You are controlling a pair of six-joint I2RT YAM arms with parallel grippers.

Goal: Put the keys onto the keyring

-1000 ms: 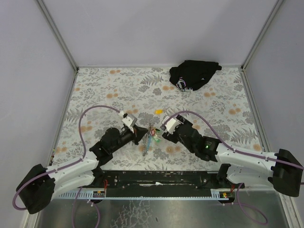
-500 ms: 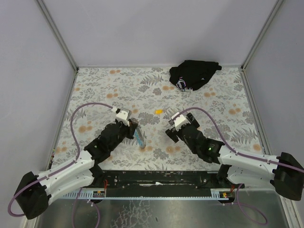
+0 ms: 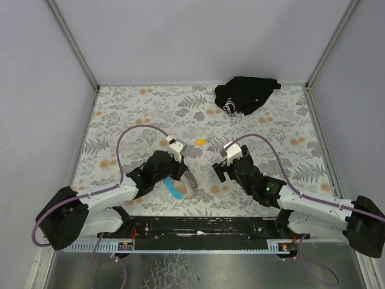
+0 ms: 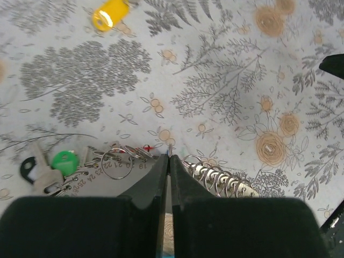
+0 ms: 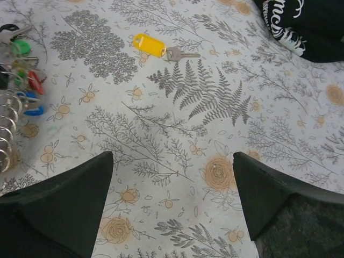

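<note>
Where the left wrist view looks down its own fingers, we see the left gripper's (image 4: 167, 158) 2 black jaws pressed flat together, only a hairline slit between them. We cannot tell whether they nip anything at the tip. Just left of that tip lies the keyring (image 4: 115, 164), a thin wire loop, with a round green tag (image 4: 65, 160) beside it. Just right runs a row of overlapping metal rings (image 4: 217, 180), like a coil.

Low in the centre of the overhead view, a light-blue fabric strap (image 3: 174, 189) lies just beside the left gripper. The right gripper's (image 5: 173, 156) jaws stand wide apart, holding nothing, over the floral-printed worktop (image 5: 215, 107). At the left edge of its view sit the keys (image 5: 32, 110) with their glossy blue tag. A yellow oblong tag (image 5: 149, 44) lies at upper centre, and crumpled black cloth (image 5: 306, 27) at upper right.
</note>
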